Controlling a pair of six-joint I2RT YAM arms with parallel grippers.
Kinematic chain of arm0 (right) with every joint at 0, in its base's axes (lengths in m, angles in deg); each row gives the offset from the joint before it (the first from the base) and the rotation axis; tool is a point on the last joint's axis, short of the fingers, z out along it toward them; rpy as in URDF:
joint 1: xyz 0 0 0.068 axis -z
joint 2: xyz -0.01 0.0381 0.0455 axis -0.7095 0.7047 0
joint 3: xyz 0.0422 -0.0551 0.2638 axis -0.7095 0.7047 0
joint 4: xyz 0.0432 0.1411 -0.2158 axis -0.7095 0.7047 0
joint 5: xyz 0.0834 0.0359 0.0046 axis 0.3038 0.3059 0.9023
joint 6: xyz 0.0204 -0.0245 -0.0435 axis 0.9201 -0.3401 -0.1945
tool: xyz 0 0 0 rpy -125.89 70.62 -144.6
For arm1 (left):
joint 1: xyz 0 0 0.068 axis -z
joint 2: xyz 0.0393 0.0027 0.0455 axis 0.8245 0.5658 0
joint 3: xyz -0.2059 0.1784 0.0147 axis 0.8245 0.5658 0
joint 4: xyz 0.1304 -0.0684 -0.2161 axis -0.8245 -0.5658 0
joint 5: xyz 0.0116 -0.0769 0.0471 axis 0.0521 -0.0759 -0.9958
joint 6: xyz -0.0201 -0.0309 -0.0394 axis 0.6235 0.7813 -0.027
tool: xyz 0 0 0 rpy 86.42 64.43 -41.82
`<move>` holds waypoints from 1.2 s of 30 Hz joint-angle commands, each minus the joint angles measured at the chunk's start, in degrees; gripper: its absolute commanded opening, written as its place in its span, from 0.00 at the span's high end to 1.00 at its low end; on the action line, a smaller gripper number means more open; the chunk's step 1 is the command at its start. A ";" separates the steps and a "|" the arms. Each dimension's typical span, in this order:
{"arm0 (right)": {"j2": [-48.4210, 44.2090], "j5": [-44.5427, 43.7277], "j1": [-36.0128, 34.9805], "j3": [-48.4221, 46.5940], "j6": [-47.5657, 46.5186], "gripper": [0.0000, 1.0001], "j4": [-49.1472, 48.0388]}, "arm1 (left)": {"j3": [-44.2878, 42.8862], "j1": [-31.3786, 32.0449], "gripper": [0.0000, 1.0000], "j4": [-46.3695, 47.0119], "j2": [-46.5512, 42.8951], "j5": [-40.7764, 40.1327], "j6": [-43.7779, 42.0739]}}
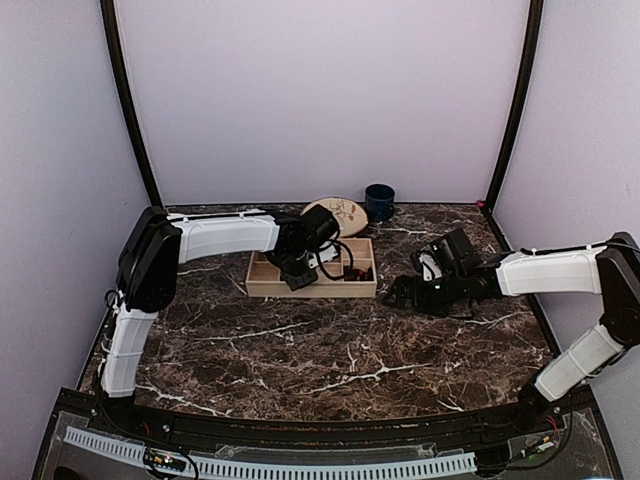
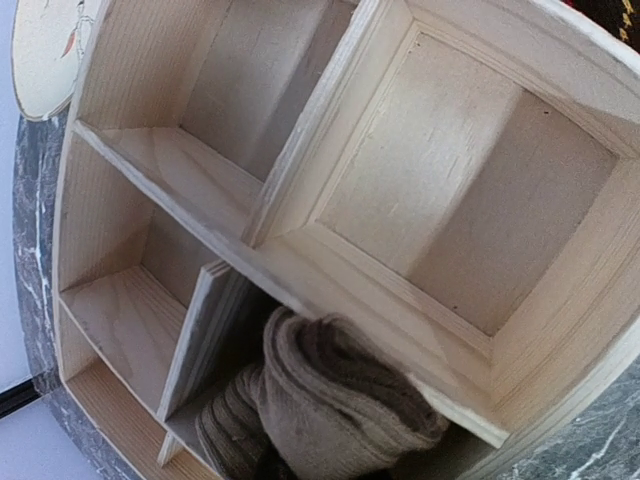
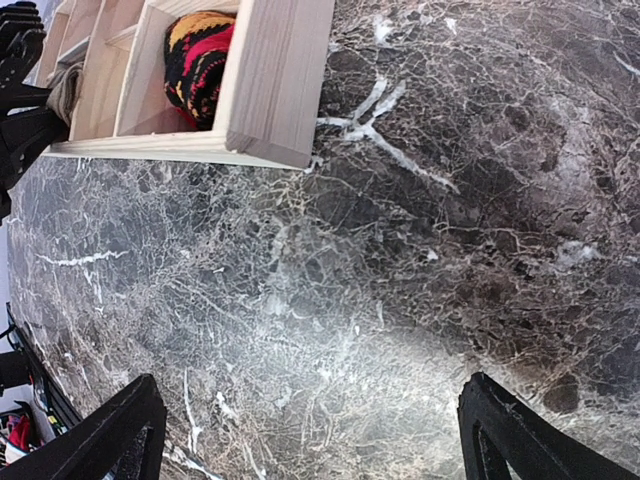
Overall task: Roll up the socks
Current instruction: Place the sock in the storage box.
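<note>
Altogether, two sock rolls (image 2: 322, 398) lie in one tray (image 1: 262, 287).

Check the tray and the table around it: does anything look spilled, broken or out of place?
Nothing stands out. The wooden tray sits flat on the table. Bundled beige socks sit in one compartment, and a colourful sock lies in another. The plate and cup sit behind the tray, nothing spilled.

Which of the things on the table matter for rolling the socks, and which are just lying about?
Job: wooden divided tray; tan rolled sock in one compartment; red, yellow and black sock in the end compartment.
Lying about: round wooden plate; dark blue cup, both behind the tray.
</note>
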 commanded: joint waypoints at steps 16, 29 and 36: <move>-0.78 -1.82 -1.85 -4.12 0.20 0.00 1.68 | 3.33 -0.53 0.98 -16.20 1.99 26.59 10.32; -1.38 -3.07 -2.84 -5.15 0.37 0.00 2.46 | 4.23 -0.53 0.47 -13.74 0.74 24.13 14.42; -1.21 -3.53 -3.37 -6.00 -0.31 0.00 1.91 | 2.23 -0.51 0.29 -14.57 -2.02 20.02 17.40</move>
